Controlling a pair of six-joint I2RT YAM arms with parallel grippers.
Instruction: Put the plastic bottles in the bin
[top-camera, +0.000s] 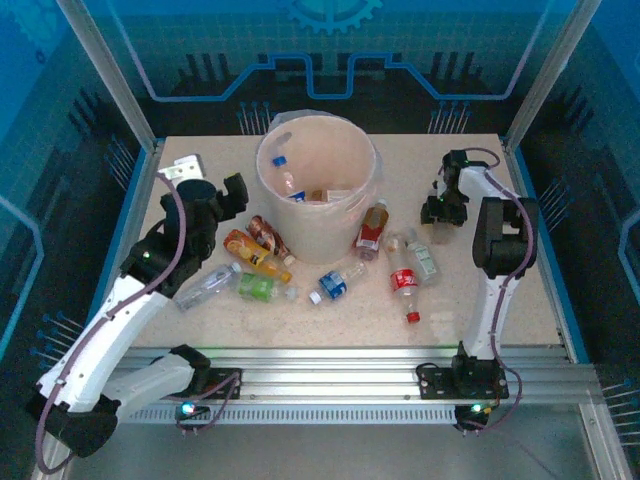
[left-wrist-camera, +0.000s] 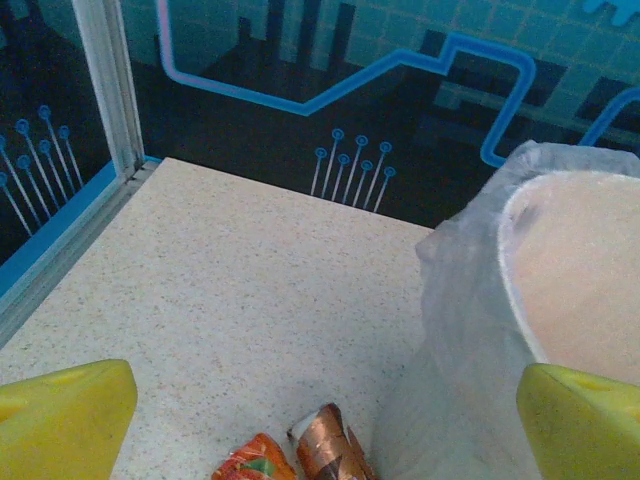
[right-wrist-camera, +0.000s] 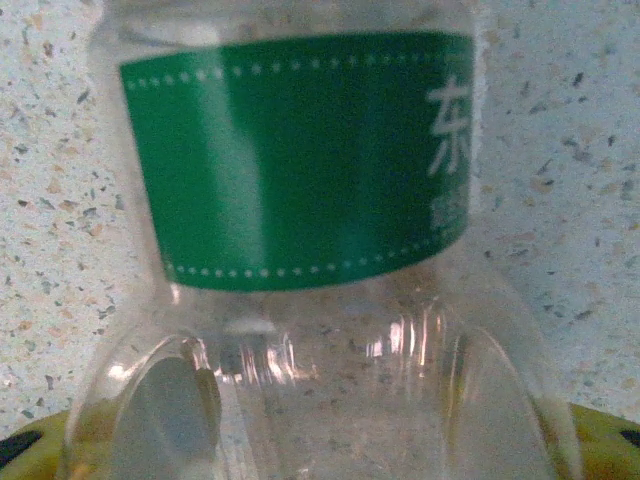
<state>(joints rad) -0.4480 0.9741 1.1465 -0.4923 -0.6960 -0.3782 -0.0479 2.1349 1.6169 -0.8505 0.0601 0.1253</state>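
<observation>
In the top view, the bin (top-camera: 330, 240) stands at upper centre with a few bottles inside. The other bottles (top-camera: 335, 284) lie scattered on the table (top-camera: 520, 300) below it, from lower left to right of centre. Your left gripper (top-camera: 215, 195) hovers left of the bin, just above the orange bottle (top-camera: 255, 252) and the brown bottle (top-camera: 268, 236). Your right gripper (top-camera: 438, 212) sits low at the right, apart from the bin. You have bare table at far right and upper left for swinging, but mind the corner posts and the tall bin rim.

In the left wrist view, the yellow fingertips (left-wrist-camera: 60, 420) stand wide apart with nothing between them, so this gripper is released. The bin's bagged wall (left-wrist-camera: 450, 330) rises at the right, and the ends of the orange and brown bottles show at bottom centre. Open table runs to the upper left as far as its edge.

In the right wrist view, the green-label bottle (right-wrist-camera: 300, 160) sits very close over the speckled table, with a yellow pad (right-wrist-camera: 605, 440) in each bottom corner. You cannot tell here whether the pads are clamping it. It looks clear, thin-walled and empty — likely light, easy to dent and slippery. Take hold on the labelled body, not the curved shoulder.
</observation>
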